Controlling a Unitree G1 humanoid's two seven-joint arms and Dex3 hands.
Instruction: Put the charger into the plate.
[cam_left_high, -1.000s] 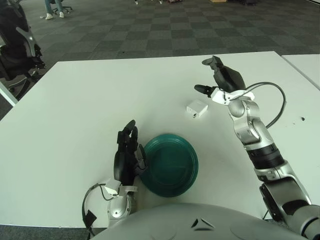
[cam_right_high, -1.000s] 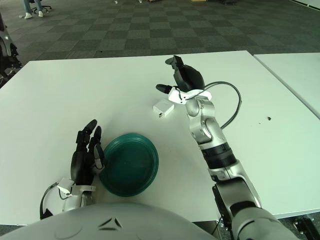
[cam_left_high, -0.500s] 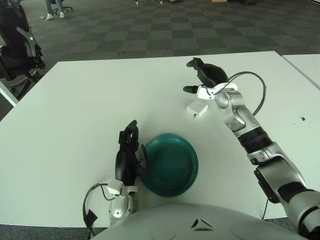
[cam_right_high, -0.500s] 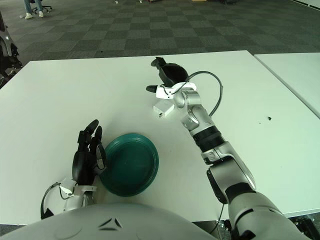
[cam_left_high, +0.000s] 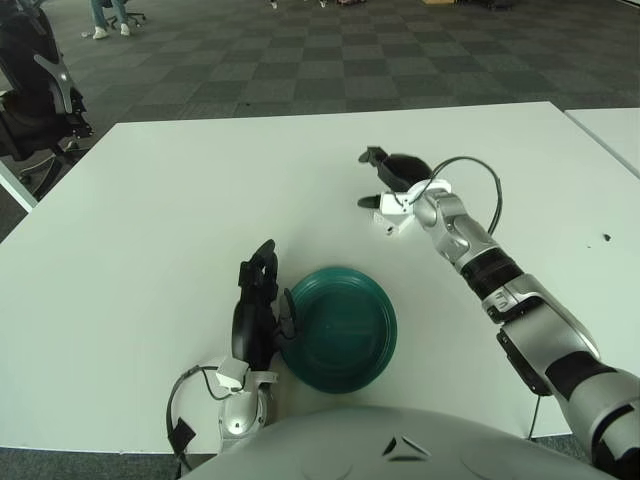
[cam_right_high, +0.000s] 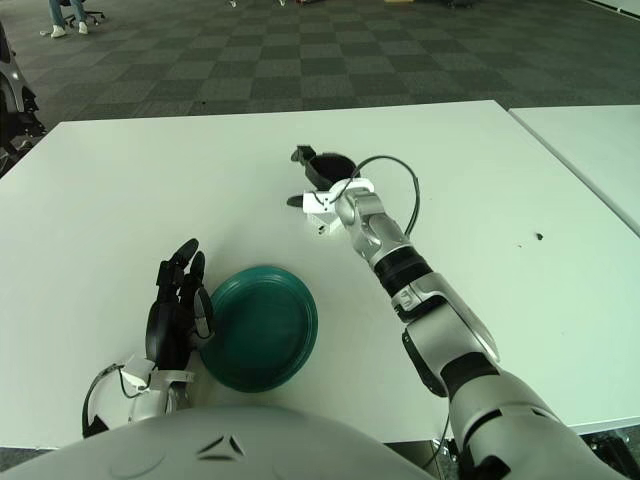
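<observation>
Both hands hold nothing — right hand (cam_left_high: 385, 180) spread over the charger (cam_left_high: 392, 221); left hand (cam_left_high: 255, 310) relaxed beside the plate (cam_left_high: 345, 330).

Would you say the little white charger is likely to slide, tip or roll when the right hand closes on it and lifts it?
The charger looks like a small boxy block lying flat, so it probably won't roll. On the smooth white table it may skid if nudged sideways. It seems rigid and likely light. The right hand is over it with fingers spread; the left hand shows left of the green plate.
</observation>
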